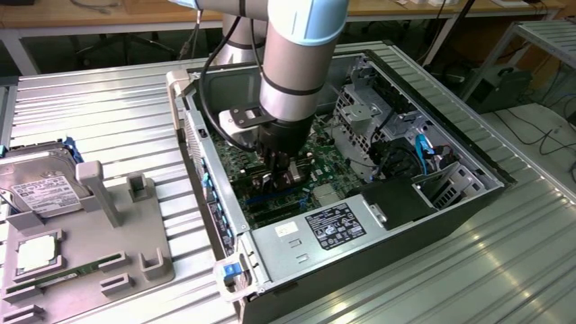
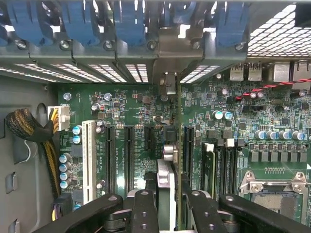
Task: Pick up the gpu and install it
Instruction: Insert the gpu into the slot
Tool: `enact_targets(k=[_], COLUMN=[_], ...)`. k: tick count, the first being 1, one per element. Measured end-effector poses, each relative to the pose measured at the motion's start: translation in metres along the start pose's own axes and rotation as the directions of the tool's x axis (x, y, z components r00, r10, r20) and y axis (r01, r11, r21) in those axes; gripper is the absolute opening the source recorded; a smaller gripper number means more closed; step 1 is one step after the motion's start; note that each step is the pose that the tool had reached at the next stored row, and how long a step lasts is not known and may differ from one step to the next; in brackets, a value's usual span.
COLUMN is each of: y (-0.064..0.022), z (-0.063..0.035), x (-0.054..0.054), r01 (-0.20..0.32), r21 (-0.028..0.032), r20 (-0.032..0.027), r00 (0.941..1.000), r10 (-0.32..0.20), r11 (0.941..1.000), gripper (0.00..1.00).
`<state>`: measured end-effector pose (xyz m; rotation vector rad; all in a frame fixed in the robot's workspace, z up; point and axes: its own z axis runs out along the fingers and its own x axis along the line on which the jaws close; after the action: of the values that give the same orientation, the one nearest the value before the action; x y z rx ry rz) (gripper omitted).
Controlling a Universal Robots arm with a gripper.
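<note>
Squeezing the card (image 2: 167, 187) tight between the two black fingers (image 2: 141, 213) of the gripper (image 2: 167, 216), holding it on edge over the green board (image 2: 243, 126) inside the computer case (image 1: 387, 263). Showing up close from the wrist: one white slot (image 2: 89, 160) and two long black slots (image 2: 111, 160) beside the card. Showing from outside: big arm (image 1: 297, 61) blocking the card, one hard drive (image 1: 36, 182) and one green stick (image 1: 63, 275) lying on the grey tray (image 1: 135, 233).

Silver arm (image 1: 293, 54) (blue-capped), apparently black hand (image 1: 280, 172).
</note>
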<state>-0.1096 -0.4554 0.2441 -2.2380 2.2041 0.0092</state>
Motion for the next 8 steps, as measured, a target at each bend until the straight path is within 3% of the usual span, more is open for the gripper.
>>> enact_targets(k=[8], y=[0.0001], z=[0.0008], x=[0.0], r01=[0.0], r21=[-0.0001], r20=[0.0], r00=[1.0], r10=[0.0], r11=[1.0], gripper=[0.28])
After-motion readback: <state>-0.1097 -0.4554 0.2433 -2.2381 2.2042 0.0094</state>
